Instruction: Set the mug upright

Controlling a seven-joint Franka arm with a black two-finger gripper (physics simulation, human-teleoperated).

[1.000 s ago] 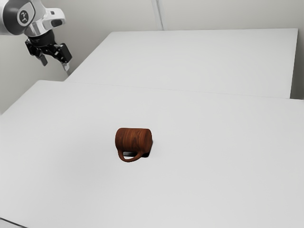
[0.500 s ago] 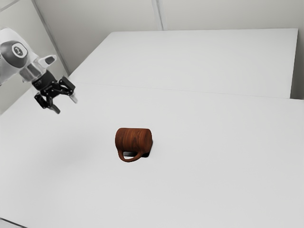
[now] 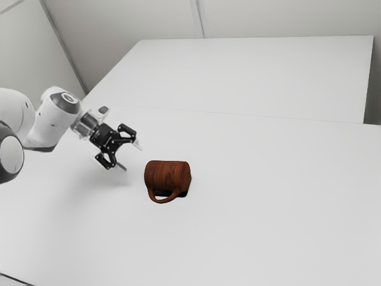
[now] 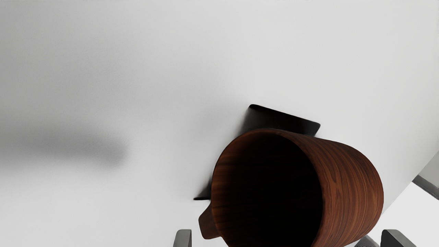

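Mug (image 3: 167,174)'s on its side on the table (image 3: 268,208), just off the gripper (image 3: 131,157) toward the exterior view's right. Long axis runs roughly toward the gripper, mouth (image 4: 269,187) facing it. Fingers are spread, holding nothing btw.

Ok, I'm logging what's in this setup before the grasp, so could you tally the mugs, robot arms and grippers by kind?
Mug, brown, on its side: 1
Robot arm: 1
Gripper, black: 1
Total: 3
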